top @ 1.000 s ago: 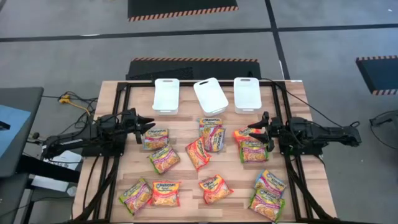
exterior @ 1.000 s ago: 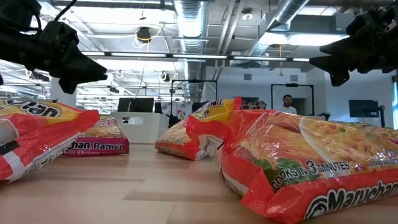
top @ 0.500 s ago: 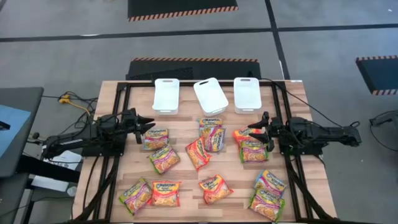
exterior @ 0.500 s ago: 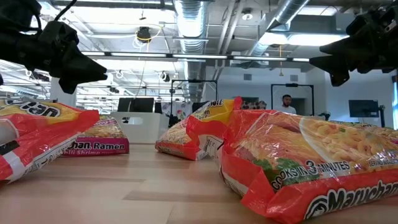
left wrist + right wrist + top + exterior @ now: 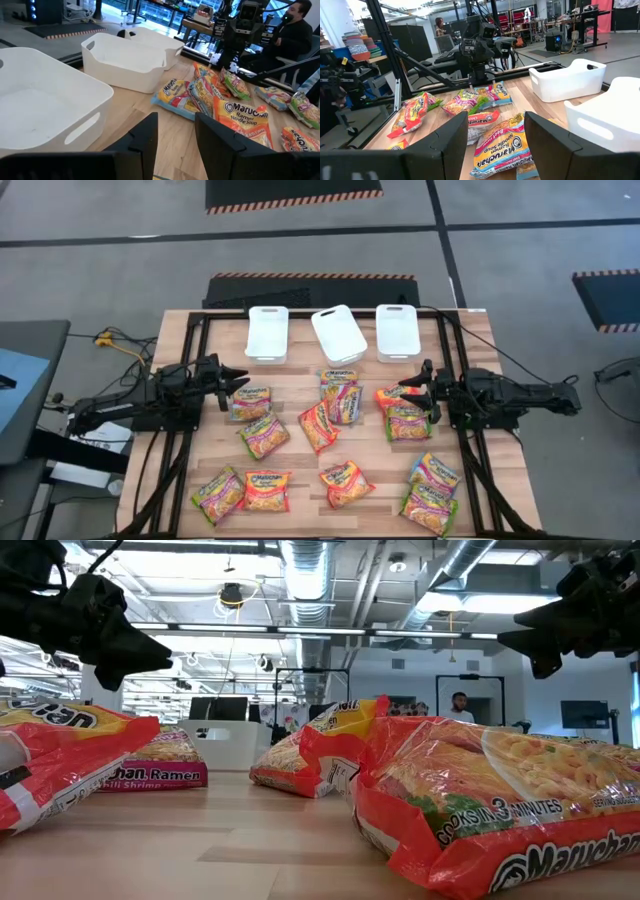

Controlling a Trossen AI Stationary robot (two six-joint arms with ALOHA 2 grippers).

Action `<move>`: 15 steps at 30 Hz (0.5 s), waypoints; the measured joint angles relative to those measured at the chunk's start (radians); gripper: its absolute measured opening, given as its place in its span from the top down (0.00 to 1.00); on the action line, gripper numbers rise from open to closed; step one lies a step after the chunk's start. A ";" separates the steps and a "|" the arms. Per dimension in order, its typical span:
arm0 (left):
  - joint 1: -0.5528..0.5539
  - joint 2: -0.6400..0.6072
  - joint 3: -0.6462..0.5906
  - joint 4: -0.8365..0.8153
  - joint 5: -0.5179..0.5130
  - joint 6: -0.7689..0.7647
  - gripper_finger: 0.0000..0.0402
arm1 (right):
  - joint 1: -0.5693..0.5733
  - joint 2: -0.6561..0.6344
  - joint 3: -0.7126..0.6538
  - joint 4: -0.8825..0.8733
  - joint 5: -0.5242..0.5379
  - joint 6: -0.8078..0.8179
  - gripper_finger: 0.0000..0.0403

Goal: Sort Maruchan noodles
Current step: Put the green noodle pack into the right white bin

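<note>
Several Maruchan noodle packets lie flat on the wooden table: a middle group (image 5: 340,400), one (image 5: 250,402) near my left gripper, a pair (image 5: 400,412) near my right gripper, and others along the near edge (image 5: 266,490). My left gripper (image 5: 238,378) (image 5: 175,135) is open and hovers by the table's left side, pointing right. My right gripper (image 5: 405,388) (image 5: 492,142) is open and hovers at the right side, pointing left, just beside the orange packet (image 5: 390,397). Neither touches a packet.
Three white plastic bins (image 5: 267,334) (image 5: 339,333) (image 5: 397,332) stand in a row along the table's far edge, the middle one turned askew. A black frame (image 5: 190,370) runs along the table's sides. Bare wood shows between the packet groups. A person sits beyond the table (image 5: 295,30).
</note>
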 joint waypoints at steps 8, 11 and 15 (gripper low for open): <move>0.000 0.000 0.000 0.000 0.001 -0.227 0.72 | 0.000 0.000 0.000 0.000 0.000 0.000 0.45; 0.000 0.000 0.000 0.000 0.001 -0.300 0.72 | 0.000 0.000 0.000 0.000 0.000 0.000 0.45; 0.000 0.000 0.000 0.000 0.001 -0.292 0.72 | 0.000 0.000 0.000 0.000 0.000 0.000 0.45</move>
